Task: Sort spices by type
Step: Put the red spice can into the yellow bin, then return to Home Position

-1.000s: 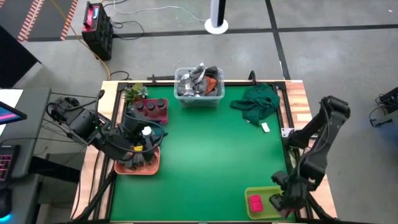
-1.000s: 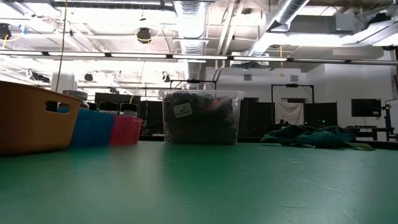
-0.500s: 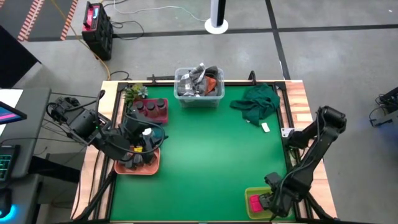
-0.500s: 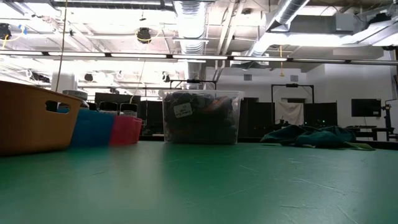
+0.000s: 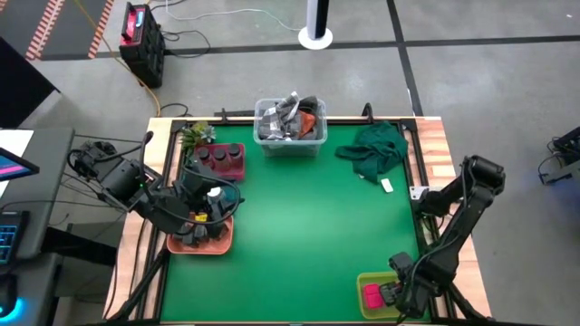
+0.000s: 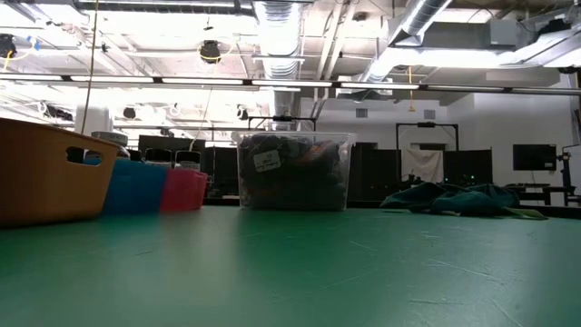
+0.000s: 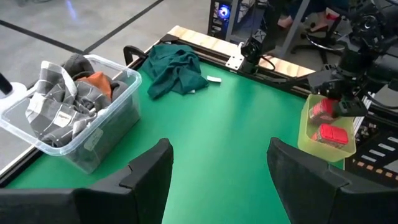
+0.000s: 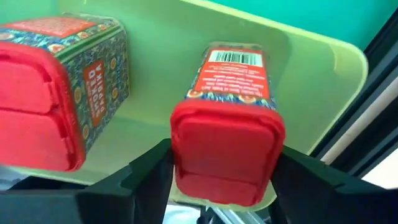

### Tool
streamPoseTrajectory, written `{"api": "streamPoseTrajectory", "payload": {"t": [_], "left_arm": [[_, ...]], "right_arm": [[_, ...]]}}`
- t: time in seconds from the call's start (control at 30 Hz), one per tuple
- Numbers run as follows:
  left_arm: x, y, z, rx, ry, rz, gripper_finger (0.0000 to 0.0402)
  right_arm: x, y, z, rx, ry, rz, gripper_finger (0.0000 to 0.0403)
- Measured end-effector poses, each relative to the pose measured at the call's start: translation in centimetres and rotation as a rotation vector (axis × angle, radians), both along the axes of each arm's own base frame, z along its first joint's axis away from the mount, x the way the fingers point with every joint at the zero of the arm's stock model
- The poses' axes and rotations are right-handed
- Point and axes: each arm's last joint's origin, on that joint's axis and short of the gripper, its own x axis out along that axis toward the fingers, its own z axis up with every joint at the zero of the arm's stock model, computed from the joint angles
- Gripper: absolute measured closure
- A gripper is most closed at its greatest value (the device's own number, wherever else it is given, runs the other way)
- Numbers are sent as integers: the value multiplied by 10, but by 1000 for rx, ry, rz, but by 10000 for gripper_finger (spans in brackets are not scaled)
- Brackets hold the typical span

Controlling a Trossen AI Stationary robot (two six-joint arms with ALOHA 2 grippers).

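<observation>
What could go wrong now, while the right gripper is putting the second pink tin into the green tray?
1. The right gripper sits around a pink tin that looks tilted in the green tray; on release it may tip against the other tin.
2. That tray lies at the table's corner, so a push might slide it toward the edge.
3. The left gripper, open, hangs over the orange tray of jars; lowering could knock them.

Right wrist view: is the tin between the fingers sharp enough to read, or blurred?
Right wrist view: the red-lidded tin between the fingers is soft at the lid; its barcode is sharper, the label text unreadable. High view: evenly lit, the yellow-green tray shows no glare.
</observation>
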Motion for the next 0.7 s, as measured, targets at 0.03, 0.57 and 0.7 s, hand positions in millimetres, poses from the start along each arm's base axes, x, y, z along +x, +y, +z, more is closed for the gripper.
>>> {"api": "streamPoseTrajectory", "payload": {"t": [0.03, 0.57, 0.7], "left_arm": [[0, 0, 0, 0, 0, 0, 152], [0, 0, 0, 0, -3, 3, 152], [1, -1, 2, 19, -15, -9, 152]], "right_arm": [[0, 0, 1, 7, -4, -2, 127], [-28, -50, 47, -63, 13, 10, 126], [-33, -73, 62, -160, -166, -19, 126]]}}
